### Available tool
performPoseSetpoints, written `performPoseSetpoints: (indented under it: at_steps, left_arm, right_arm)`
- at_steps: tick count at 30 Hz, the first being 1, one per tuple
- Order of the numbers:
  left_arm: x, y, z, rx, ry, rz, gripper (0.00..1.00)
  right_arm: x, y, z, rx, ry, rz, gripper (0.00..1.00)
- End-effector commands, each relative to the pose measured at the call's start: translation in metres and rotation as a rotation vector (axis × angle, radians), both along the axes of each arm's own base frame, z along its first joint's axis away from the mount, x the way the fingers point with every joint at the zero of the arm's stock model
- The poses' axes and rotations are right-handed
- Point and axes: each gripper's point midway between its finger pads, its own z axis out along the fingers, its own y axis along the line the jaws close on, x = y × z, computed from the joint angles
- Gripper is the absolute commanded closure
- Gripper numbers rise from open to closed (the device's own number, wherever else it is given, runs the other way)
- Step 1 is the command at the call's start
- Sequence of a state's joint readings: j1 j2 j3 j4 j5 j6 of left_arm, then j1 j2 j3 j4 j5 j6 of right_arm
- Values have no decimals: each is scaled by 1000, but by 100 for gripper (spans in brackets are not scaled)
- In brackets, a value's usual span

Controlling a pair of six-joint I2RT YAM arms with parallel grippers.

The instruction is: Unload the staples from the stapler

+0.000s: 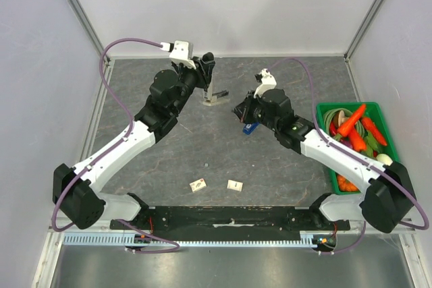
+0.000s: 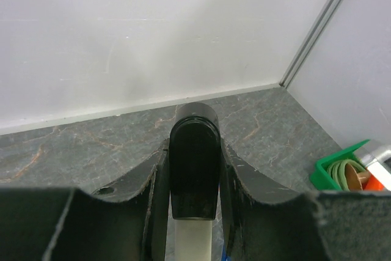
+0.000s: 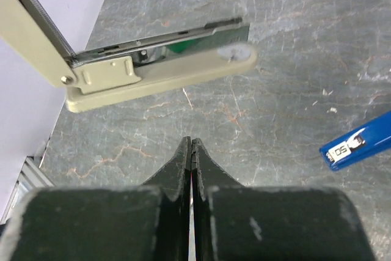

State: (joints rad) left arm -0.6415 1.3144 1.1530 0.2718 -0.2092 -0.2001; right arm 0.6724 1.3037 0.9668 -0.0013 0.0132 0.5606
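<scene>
stapler (image 3: 162,68): hinged open, its long magazine lying crosswise just ahead of the right gripper (image 3: 191,146)
right jaws: pressed together, empty
left gripper (image 2: 194,163): clamping the stapler's raised arm

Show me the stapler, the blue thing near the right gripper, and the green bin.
stapler (image 3: 164,76): right wrist view, on its beige base.
blue thing (image 3: 359,145): right wrist view, on its labelled body.
green bin (image 1: 344,104): top external view, on its far rim.
</scene>
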Motion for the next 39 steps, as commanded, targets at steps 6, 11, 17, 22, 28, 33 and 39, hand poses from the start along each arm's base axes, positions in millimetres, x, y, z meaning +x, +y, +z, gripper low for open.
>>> performPoseSetpoints:
  at_steps: [6, 11, 17, 22, 28, 33, 39]
  left_arm:
    - [-22, 12, 75, -146, -139, -12, 98]
    - [-28, 17, 74, -144, -137, -10, 98]
    - [-37, 19, 66, -158, -107, -31, 98]
    - [-47, 24, 46, -152, -60, -40, 98]
    - [-64, 27, 29, -145, -15, -81, 98]
    - [-74, 23, 13, -121, 22, -129, 98]
    - [-79, 9, -11, -95, 95, -199, 98]
  right_arm:
    - [-29, 36, -49, 100, 174, 108, 100]
    - [-41, 66, -56, 184, 224, 181, 100]
    - [-26, 74, -63, 182, 214, 129, 100]
    - [-2, 72, -65, 105, 173, 85, 100]
    - [19, 65, -48, 122, 130, 66, 100]
    - [26, 64, -27, 110, 75, 81, 100]
    - [27, 73, 4, 92, 12, 153, 100]
